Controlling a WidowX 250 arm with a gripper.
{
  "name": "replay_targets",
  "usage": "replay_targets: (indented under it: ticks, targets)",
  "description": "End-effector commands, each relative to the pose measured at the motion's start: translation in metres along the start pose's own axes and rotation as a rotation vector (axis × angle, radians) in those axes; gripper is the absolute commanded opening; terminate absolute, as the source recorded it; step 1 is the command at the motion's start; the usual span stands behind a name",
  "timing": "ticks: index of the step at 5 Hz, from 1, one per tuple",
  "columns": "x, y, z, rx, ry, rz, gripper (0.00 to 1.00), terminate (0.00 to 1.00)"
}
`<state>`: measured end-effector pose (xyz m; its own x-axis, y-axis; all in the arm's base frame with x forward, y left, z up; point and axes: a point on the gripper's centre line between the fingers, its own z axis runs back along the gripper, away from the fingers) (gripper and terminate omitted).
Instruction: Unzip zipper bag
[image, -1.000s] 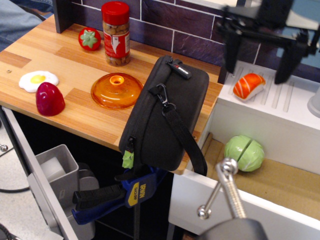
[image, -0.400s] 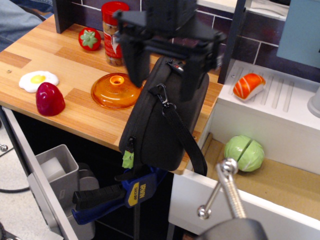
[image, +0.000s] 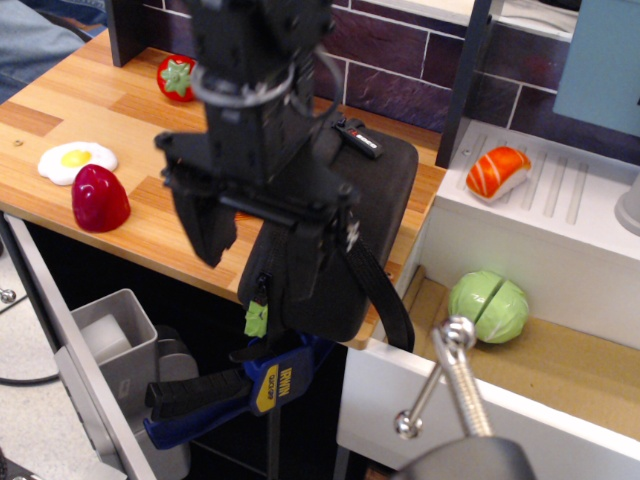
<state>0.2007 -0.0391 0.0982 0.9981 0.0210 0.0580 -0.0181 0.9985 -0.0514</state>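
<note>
Black zipper bag (image: 385, 190) lay at the wooden bench (image: 90, 110) front edge, gripper (image: 262, 255) spread wide above it, green pull (image: 256, 319) at the bag's 7 o'clock corner, blue clamp (image: 235, 385) beneath

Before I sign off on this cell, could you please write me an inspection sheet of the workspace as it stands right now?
Surface: wooden counter, toys at its left end.
Job's things: zipper bag lies at the counter's front edge, lime-green zipper pull hanging below; zip looks closed.
Clutter: fried egg toy, dark red toy, strawberry toy, sushi toy on the white unit, cabbage toy in the open drawer.
Gripper: gripper is open, fingers pointing down over the bag's near end, holding nothing.
Cables: dark cable on the floor at left.
Surroundings: blue-black clamp under the counter edge, grey bin, purple brick wall.
</note>
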Motion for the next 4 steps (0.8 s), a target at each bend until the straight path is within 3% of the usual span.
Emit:
replay_targets:
  ticks: [1,3,4]
  targets:
    - [0.007,0.005,-0.017,0.055,-0.080,0.036,1.00,0.00]
    - [0.017,0.011,-0.031,0.113,-0.115,0.057,1.00,0.00]
    - [0.019,0.012,-0.027,0.105,-0.147,0.087,0.00,0.00]
